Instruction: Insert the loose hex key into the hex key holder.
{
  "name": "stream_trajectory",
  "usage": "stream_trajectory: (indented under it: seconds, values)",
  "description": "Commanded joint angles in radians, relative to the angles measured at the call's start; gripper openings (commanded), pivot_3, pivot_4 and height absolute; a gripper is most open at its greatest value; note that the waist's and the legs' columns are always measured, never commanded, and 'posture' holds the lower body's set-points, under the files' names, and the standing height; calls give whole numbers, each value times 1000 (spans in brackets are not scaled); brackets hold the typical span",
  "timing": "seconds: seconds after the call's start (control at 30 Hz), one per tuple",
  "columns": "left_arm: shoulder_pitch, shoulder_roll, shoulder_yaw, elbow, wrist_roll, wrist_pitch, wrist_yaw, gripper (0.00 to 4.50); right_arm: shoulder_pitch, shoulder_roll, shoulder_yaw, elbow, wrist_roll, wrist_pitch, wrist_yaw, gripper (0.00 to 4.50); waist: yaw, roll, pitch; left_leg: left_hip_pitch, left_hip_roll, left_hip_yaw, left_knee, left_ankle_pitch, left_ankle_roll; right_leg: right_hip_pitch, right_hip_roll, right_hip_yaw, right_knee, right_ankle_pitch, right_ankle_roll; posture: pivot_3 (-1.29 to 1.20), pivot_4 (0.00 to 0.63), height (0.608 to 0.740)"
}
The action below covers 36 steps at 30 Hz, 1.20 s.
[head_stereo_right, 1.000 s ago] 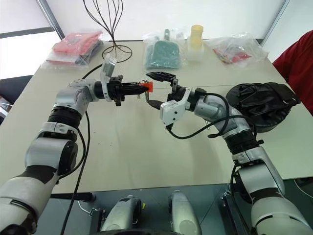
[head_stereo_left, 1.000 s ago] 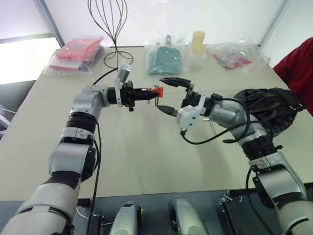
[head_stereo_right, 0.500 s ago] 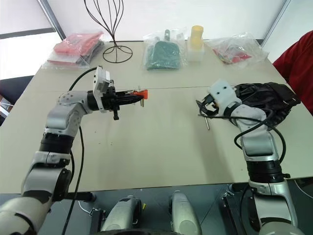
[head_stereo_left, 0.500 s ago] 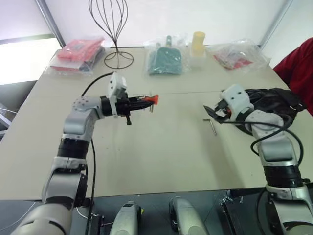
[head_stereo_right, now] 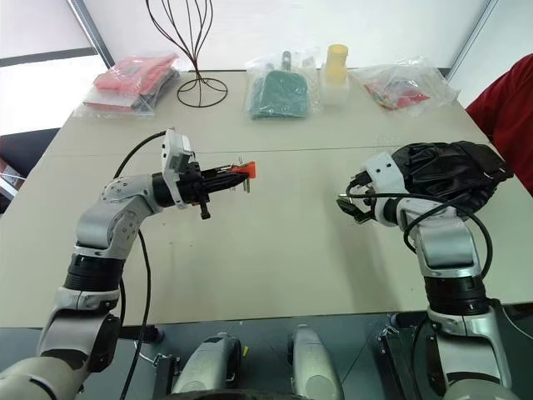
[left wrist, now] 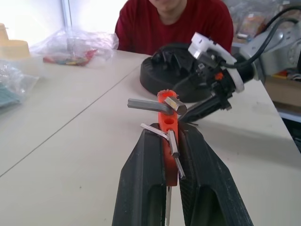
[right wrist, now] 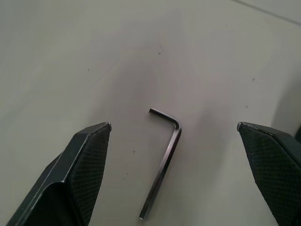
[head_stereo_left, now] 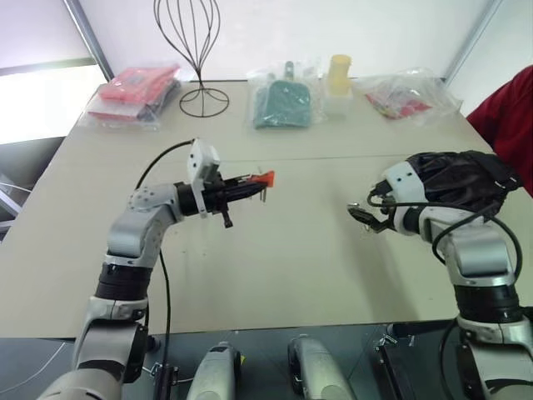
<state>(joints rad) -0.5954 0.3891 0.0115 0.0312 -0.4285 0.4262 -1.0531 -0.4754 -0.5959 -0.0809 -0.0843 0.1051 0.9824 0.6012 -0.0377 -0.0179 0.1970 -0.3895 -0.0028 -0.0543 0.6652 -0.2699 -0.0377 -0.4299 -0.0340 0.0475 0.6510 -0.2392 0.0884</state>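
While my left gripper pinched the hex key holder, I held the spread right gripper over the loose hex key, needing descent and closure.

Black bag just beside right hand. Past the left hand, far table edge: wire stand, red packets, teal bag, yellow cup.

Hex key holder base between pincer fingers

The left gripper pointed level toward the right, jaws clamped shut. The right gripper angled downward at the right, jaws spread wide.
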Motion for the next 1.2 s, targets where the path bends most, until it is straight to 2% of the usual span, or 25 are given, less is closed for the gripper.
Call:
stream_trajectory:
  seconds: [0.03,0.13,0.23,0.27,0.43,0.47,0.7,0.83,1.0,1.1,1.2]
  values:
    - [10,-1,-6,-40,-17,-12,14,0,-26,14,2,32,7,-24,-32,4448,0,0,0,0,0,0,0,0,0,0,0,0,0,0,0,0,150,740]
    - [13,1,-4,-43,-19,-12,25,0,-44,41,6,86,8,-27,-60,4448,-4,0,0,0,0,0,0,0,0,0,0,0,0,0,0,0,150,740]
    - [10,5,-3,-40,-19,-13,31,0,-57,55,17,125,5,-42,-74,3587,-5,0,0,0,0,0,0,0,0,0,0,0,0,0,0,0,150,740]
    - [10,5,-3,-39,-19,-14,32,0,-61,63,19,138,6,-47,-79,3181,-4,0,0,0,0,0,0,0,0,0,0,0,0,0,0,0,150,740]
    - [8,7,-7,-31,-11,-22,39,0,-71,86,40,182,12,-50,-88,382,-4,0,0,1,0,0,0,0,0,1,0,0,0,0,0,0,150,740]
    - [8,7,-7,-31,-11,-22,40,0,-69,88,42,184,14,-45,-89,28,-4,-1,-1,1,0,0,0,0,0,1,0,0,0,0,0,0,150,740]
    - [-4,29,-2,-14,-6,-28,33,0,-72,98,-8,150,50,-35,-122,28,-4,-2,-1,2,0,0,0,0,0,2,0,0,0,0,0,0,150,740]
    - [-74,56,-10,67,-21,-19,-36,0,-161,168,-100,50,174,-192,-78,28,-7,0,0,2,0,0,0,0,0,2,1,0,0,0,0,0,150,740]
    - [-242,54,-35,297,-42,32,-187,0,-327,320,-228,-6,386,-241,-110,28,-6,1,0,0,1,-1,0,0,0,0,2,-1,0,0,0,0,150,740]
    - [-359,6,-40,488,4,-59,-212,0,-379,411,-261,3,464,-264,-164,28,2,0,-1,0,1,-4,0,0,0,1,2,-3,-1,0,0,0,150,740]
    - [-437,-33,-37,624,32,-129,-236,0,-385,458,-252,-2,494,-294,-194,28,5,0,0,-2,0,-3,0,0,0,0,1,-3,-2,0,0,0,150,740]
